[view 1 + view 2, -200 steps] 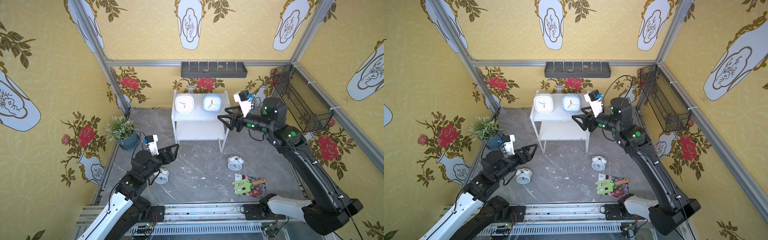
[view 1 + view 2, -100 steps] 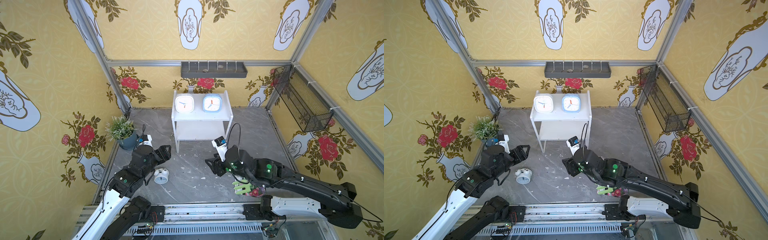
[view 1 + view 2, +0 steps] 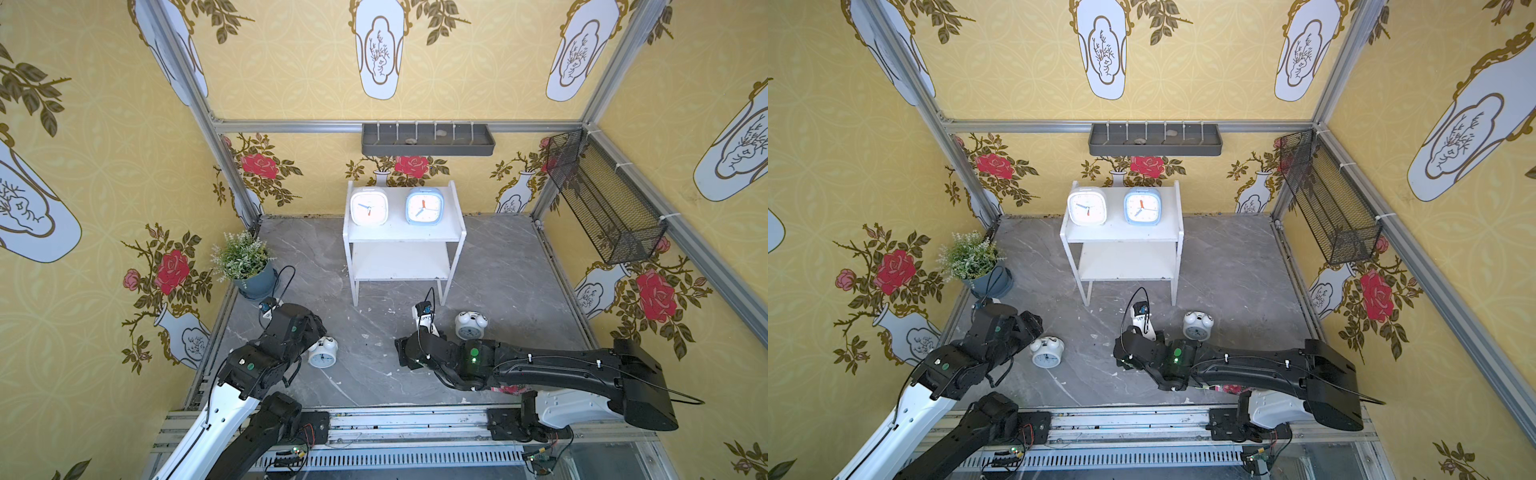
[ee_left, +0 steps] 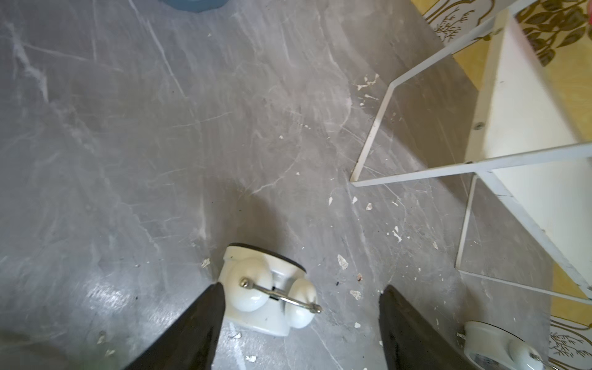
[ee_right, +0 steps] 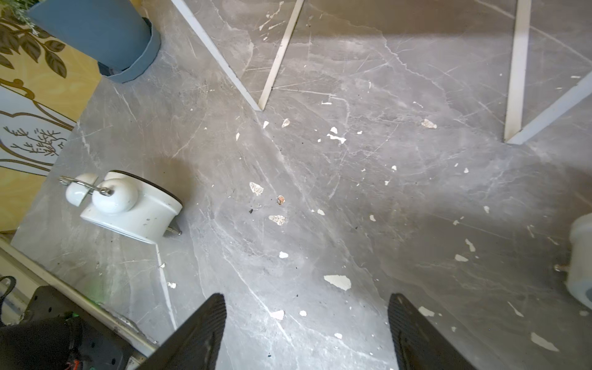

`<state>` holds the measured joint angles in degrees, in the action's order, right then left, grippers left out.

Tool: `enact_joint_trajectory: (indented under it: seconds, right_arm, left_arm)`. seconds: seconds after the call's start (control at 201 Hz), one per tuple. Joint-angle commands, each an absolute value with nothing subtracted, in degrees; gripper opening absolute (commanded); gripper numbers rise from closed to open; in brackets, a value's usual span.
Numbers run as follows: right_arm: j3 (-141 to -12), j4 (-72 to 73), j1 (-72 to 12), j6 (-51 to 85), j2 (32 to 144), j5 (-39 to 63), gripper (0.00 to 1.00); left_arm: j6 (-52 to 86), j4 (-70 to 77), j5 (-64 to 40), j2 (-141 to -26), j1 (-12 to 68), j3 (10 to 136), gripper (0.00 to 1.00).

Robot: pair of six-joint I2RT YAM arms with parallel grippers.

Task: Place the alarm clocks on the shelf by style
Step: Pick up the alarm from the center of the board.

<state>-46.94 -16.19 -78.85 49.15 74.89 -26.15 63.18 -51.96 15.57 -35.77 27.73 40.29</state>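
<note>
Now the two rounded-square alarm clocks stand side by side on the top board of the shelf (image 3: 401, 235). The white clock (image 3: 369, 206) is on the robot's left and the light blue clock (image 3: 424, 206) on its right. Both are upright, with their faces to the front.

The two round clocks are on the grey floor (image 3: 498, 270) in front of the shelf, well apart from each other. The left twin-bell clock (image 3: 322, 354) stands with its bells up, just beside the left arm's wrist. The right twin-bell clock (image 3: 469, 326) stands near the front right leg of the shelf, just beside the right arm.

The left gripper (image 4: 303, 287) is released and hangs low over the floor, with its jaws wide apart. The left twin-bell clock stands below and beyond the jaws, not between them. The tip of one finger shows at one bell, and I cannot tell if it touches. The other finger is clearly apart from the clock, so the clock is not grasped.

The right gripper (image 5: 306, 296) is released too, its jaws wide apart. Between them is only grey floor with small white chips, and both round clocks lie outside the jaws.

A potted plant (image 3: 245, 262) stands by the left wall, behind the left arm.
</note>
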Motion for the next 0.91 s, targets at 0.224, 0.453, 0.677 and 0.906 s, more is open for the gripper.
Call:
enact_joint_trajectory:
  seconds: [0.224,0.453,0.677,0.906]
  right_arm:
    - [-51.5,-0.2,-75.5,28.3,82.4,-1.2,0.63]
    - [-60.9,-2.8,-75.8,21.5,89.6,5.8,0.4]
    - [-71.1,-6.5,-74.8,17.0,98.2,6.6,0.35]
    - [-78.8,-7.6,-72.2,15.2,104.6,11.8,0.43]
  left_arm:
    - [66.3,-51.2,9.2,-33.9,16.0,33.9,0.67]
    - [63.6,-46.0,2.9,-36.6,7.8,32.8,0.62]
    - [61.7,-43.9,0.3,-36.8,3.7,31.0,0.6]
    - [59.9,-44.3,-0.1,-33.8,2.0,30.0,0.61]
